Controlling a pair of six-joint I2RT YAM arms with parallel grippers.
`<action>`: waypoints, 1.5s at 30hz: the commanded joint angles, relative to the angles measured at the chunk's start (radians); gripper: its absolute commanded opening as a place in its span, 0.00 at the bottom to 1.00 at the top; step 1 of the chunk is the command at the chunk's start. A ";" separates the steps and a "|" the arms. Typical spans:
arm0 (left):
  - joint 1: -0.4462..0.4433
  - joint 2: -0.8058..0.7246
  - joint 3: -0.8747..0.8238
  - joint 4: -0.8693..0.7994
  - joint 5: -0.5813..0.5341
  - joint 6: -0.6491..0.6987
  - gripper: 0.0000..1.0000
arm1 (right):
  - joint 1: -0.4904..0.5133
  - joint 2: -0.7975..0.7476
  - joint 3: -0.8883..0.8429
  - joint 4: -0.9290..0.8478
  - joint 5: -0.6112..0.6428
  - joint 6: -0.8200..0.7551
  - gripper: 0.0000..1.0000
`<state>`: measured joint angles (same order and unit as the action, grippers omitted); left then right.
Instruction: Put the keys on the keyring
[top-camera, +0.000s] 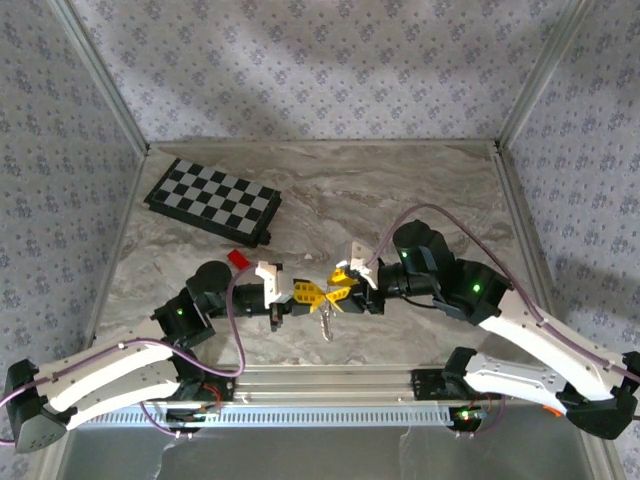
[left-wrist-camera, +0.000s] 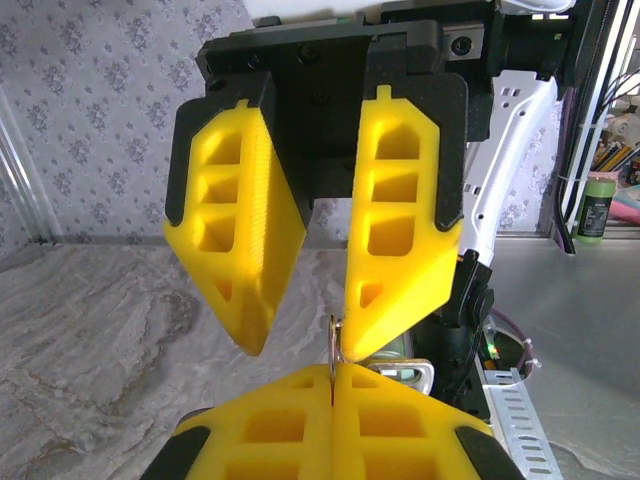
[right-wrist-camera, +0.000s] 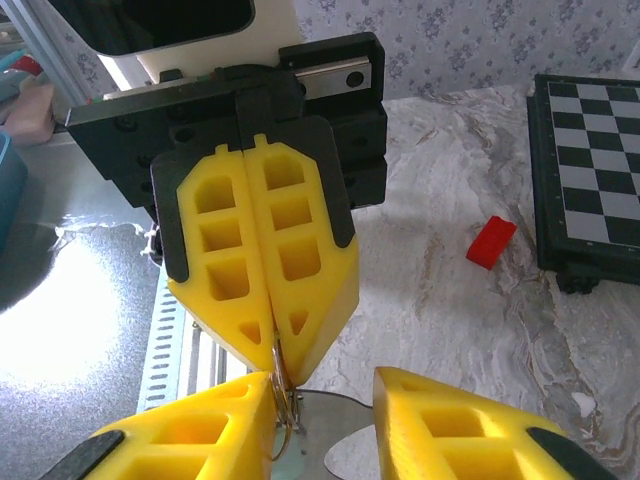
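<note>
My left gripper (top-camera: 307, 294) is shut on the keyring (left-wrist-camera: 335, 345), a thin silvery wire loop pinched edge-on between its yellow fingertips above the table's near middle. In the left wrist view that gripper (left-wrist-camera: 332, 372) sits at the bottom, and the ring pokes up against one finger of the right gripper. My right gripper (top-camera: 339, 283) faces it, tip to tip, and stands open. In the right wrist view the right gripper (right-wrist-camera: 320, 385) shows a wide gap, and the keyring (right-wrist-camera: 281, 372) rests beside its left finger (right-wrist-camera: 190, 430). The keys (top-camera: 326, 322) hang below the ring, with a pale mint head (right-wrist-camera: 287, 447).
A folded chessboard (top-camera: 213, 200) lies at the back left, with a small red block (top-camera: 238, 258) just in front of it. A slotted metal rail (top-camera: 330, 385) runs along the near table edge. Patterned walls close in the table on three sides.
</note>
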<state>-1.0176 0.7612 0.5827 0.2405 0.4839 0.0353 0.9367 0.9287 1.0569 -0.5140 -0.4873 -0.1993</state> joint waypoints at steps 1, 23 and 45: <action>-0.009 -0.008 0.017 0.055 0.030 -0.006 0.00 | -0.010 -0.019 -0.009 0.018 -0.014 0.008 0.30; -0.012 0.003 0.034 0.058 0.026 -0.009 0.00 | -0.013 -0.062 -0.070 0.070 -0.077 -0.009 0.29; -0.027 0.003 0.030 0.076 0.030 -0.013 0.00 | -0.015 -0.059 -0.126 0.141 -0.060 0.035 0.25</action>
<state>-1.0302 0.7704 0.5827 0.2424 0.4862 0.0322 0.9268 0.8768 0.9463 -0.4198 -0.5610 -0.1871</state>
